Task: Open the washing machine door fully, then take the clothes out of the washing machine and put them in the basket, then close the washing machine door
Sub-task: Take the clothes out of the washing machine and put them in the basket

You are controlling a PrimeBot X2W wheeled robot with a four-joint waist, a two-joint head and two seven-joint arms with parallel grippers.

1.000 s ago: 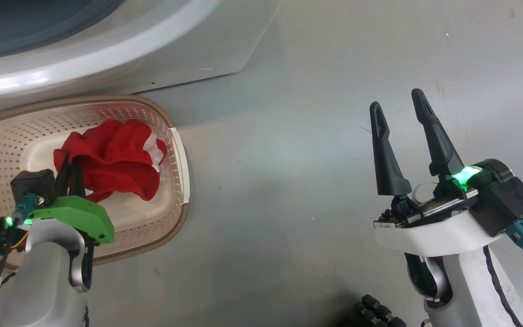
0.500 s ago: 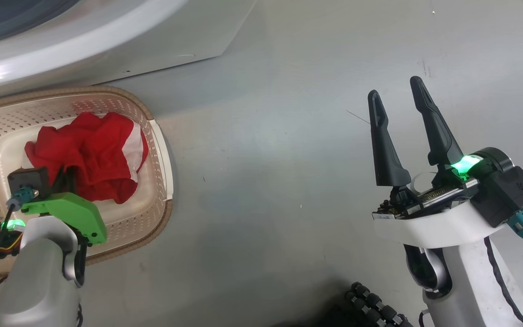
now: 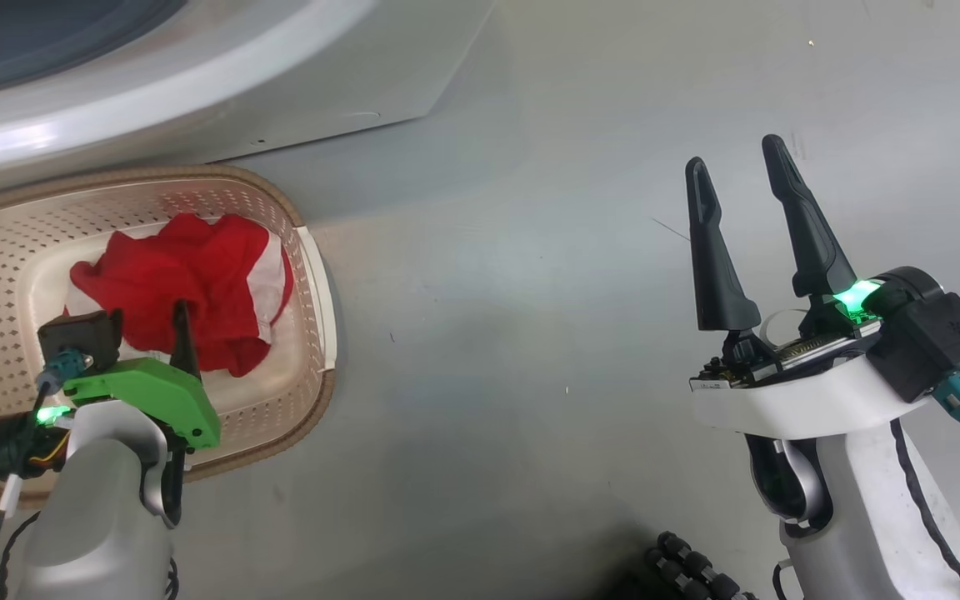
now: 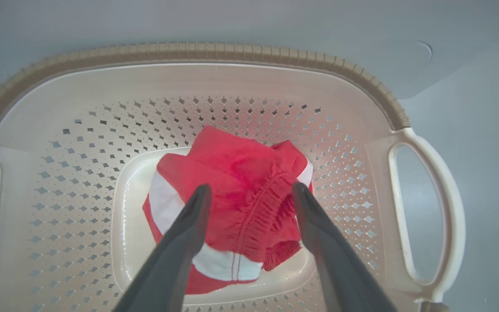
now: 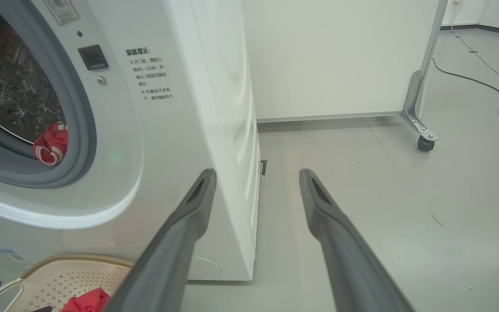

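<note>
Grey floor (image 3: 530, 292), smooth, a few faint scuffs. On it: washing machine (image 5: 167, 130); basket (image 3: 197, 172) just in front of the machine (contact not discernible). Past the machine's side wall: white panel (image 5: 332, 56) on a caster (image 5: 425, 144), dark cable (image 5: 487, 84) beyond.

1. This looks like a robot test room or lab, not a home: the washing machine (image 5: 180, 108) stands alone on a bare grey floor (image 5: 362, 195).
2. Beside it is a plain white partition (image 5: 332, 56) on a metal leg with a caster wheel (image 5: 425, 144).
3. A black cable (image 5: 470, 80) trails across the floor.
</note>
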